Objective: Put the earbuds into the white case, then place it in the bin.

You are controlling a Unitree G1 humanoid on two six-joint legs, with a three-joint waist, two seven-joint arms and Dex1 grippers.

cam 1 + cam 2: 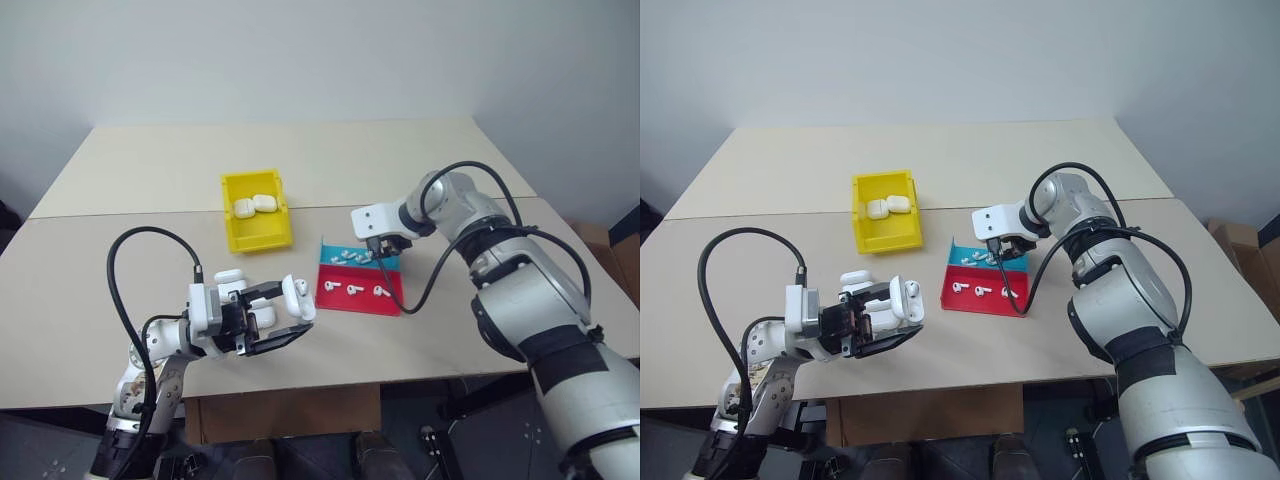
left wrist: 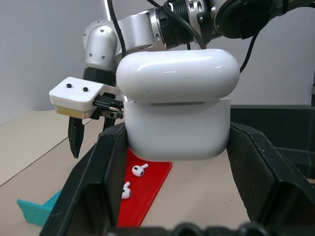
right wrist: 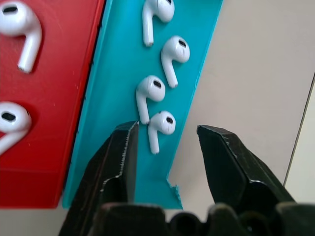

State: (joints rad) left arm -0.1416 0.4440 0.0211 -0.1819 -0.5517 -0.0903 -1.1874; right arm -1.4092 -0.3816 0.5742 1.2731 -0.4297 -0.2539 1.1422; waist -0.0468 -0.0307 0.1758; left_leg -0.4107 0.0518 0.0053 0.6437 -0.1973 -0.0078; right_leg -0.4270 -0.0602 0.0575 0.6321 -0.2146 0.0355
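Note:
My left gripper [image 1: 268, 322] is shut on the white case [image 2: 178, 110], held above the table's near edge with its lid [image 1: 298, 298] raised. Several earbuds [image 3: 158, 91] lie on the teal half of a shallow tray, and others [image 1: 352, 289] lie on its red half. My right gripper [image 3: 166, 133] hangs open just over the teal half, and one earbud [image 3: 161, 124] lies between its fingers without touching them. The yellow bin [image 1: 264, 238] stands behind the tray to the left, with two white cases [image 1: 253, 206] in it.
The red and teal tray [image 1: 362, 300] sits at mid-table right of my left gripper. Another white case [image 1: 230, 276] lies on the table just behind the left gripper. The beige table [image 1: 140, 170] stretches far back, with a seam across it.

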